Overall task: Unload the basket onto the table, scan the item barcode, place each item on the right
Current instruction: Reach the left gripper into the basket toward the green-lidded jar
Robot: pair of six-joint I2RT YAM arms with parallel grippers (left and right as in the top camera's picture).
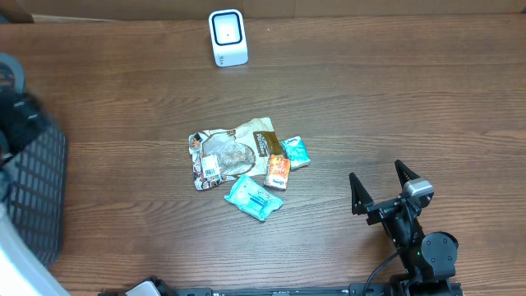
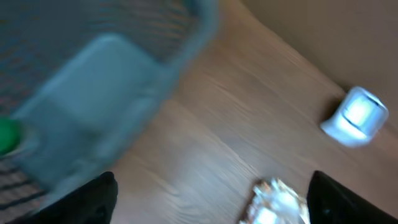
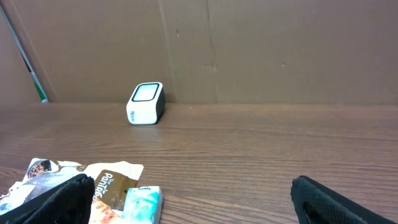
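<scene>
Snack packets (image 1: 246,164) lie heaped mid-table on the wood-grain table (image 1: 394,99): a crinkled foil pouch (image 1: 233,153), a flat teal sachet (image 1: 254,197), a small orange pack (image 1: 278,172) and another teal one (image 1: 296,152). The scanner (image 1: 228,37) — a white, rounded box with a glossy window — stands well apart at the far edge. The right gripper (image 1: 380,185) gapes wide, holding nothing. The left gripper (image 2: 211,199), blurred near the blue-grey mesh basket (image 1: 41,193), is likewise spread and empty.

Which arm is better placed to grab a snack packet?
Likely right: the open right end effector faces the pile of crinkly snack packets nearby; the left end effector is by the dark mesh basket.
</scene>
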